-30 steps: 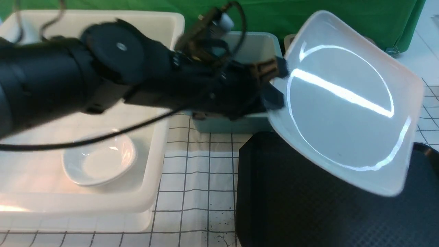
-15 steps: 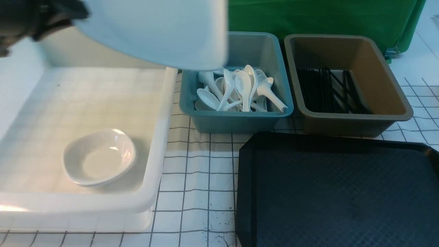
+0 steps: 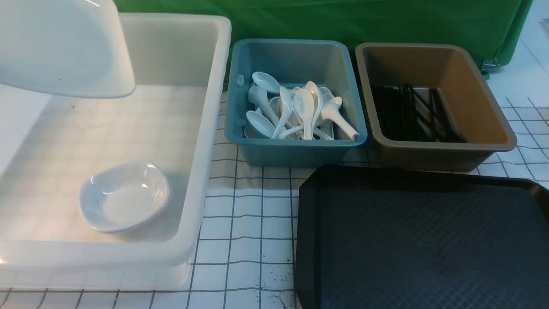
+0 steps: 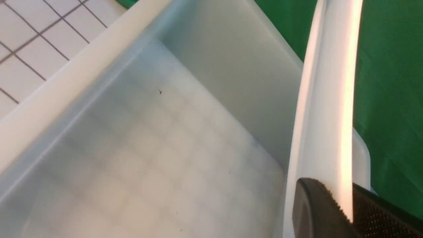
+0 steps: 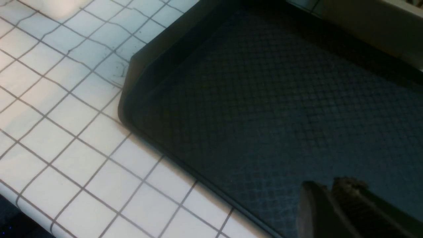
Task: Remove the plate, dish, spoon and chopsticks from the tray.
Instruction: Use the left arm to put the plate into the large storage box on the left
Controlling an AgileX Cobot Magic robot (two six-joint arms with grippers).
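The large white plate [image 3: 64, 47] hangs tilted above the far left corner of the white tub [image 3: 206, 128]. In the left wrist view my left gripper [image 4: 333, 185] is shut on the plate's rim [image 4: 327, 99], over the tub's floor; the arm is outside the front view. The black tray [image 3: 407, 240] lies bare at the front right. My right gripper [image 5: 328, 183] hovers over the tray [image 5: 264, 99], fingers slightly apart with nothing between them. A small white dish [image 3: 124, 197] rests in the tub. Several spoons [image 3: 300, 111] lie in the teal bin, black chopsticks [image 3: 411, 113] in the brown tub.
The teal bin [image 3: 296, 143] and the brown tub [image 3: 472, 98] stand side by side behind the tray. A white gridded cloth [image 3: 248, 223] covers the table between tub and tray. A green backdrop hangs behind everything.
The plate has swung left, from above the tray across the teal bin to over the white tub. The left arm has passed out of the front view.
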